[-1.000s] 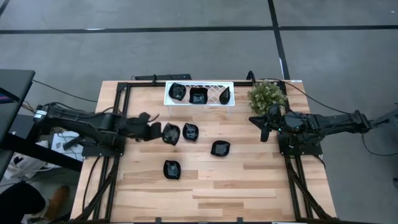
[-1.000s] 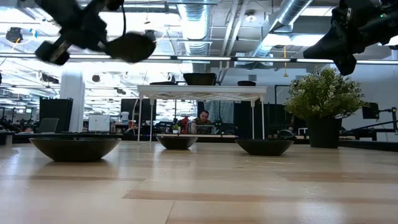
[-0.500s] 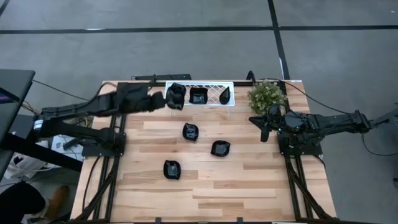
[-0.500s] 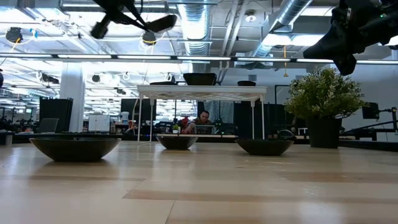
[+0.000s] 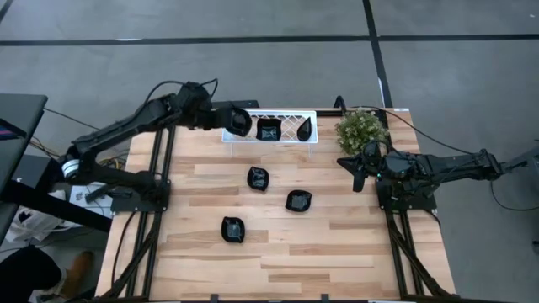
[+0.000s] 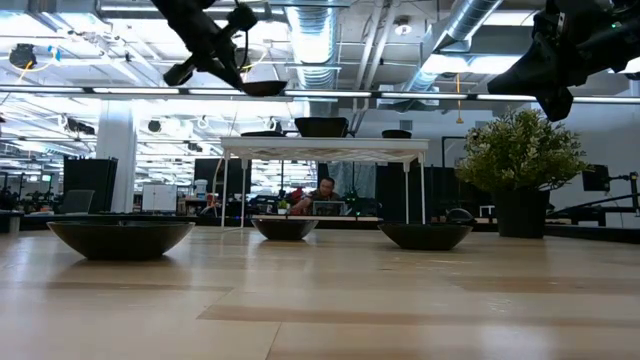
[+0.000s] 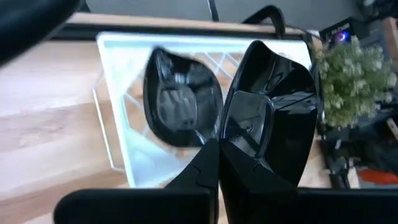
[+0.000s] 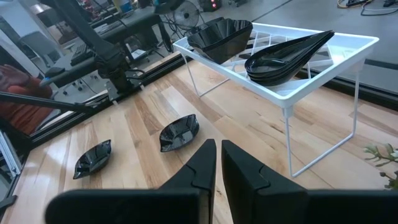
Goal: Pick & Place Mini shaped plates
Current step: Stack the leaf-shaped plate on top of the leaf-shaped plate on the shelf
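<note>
Black mini plate [image 7: 267,118] pinched in left claw [image 7: 219,146], lying level above white tray [image 5: 290,136].

Grey floor [image 5: 253,76] with dark seam lines surrounds the wooden table [image 5: 337,252]. Behind it: an open hall with exposed ceiling ducts [image 6: 470,25], strip lights [image 6: 120,90], a white column [image 6: 116,160] and a seated person [image 6: 322,197].
</note>
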{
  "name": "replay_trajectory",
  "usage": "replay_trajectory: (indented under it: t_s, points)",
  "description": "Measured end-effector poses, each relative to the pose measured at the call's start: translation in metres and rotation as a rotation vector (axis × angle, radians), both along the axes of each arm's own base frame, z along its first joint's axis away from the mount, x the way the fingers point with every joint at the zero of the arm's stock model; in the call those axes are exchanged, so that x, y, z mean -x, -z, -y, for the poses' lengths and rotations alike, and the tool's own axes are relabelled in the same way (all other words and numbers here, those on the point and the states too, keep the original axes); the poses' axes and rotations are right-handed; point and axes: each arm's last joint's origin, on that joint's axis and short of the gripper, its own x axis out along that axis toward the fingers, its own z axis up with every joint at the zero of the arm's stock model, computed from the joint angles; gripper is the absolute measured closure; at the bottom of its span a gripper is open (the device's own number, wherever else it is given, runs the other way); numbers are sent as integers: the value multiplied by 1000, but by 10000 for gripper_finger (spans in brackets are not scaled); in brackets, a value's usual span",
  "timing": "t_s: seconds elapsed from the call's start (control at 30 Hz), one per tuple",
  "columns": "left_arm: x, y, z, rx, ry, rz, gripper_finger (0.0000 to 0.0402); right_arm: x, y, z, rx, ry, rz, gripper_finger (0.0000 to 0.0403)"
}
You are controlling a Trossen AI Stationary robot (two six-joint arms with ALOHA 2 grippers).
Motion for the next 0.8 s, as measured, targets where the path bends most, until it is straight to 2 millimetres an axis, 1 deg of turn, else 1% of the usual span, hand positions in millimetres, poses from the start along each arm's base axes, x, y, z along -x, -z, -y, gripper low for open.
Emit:
replay_trajectory:
  t_s: [0.17, 0.33, 0.47, 0.8]
  points:
    - [-4, 3, -17, 17, -7, -12, 399, 0, 0, 0, 0, 0, -1, 381]
    - [-11, 20, -30, 76, -10, -51, 399, 0, 0, 0, 0, 1, 0, 381]
    - [-16, 31, -33, 104, -1, -80, 399, 0, 0, 0, 0, 1, 0, 381]
    - [-16, 35, -33, 117, -25, -108, 399, 0, 0, 0, 0, 1, 0, 381]
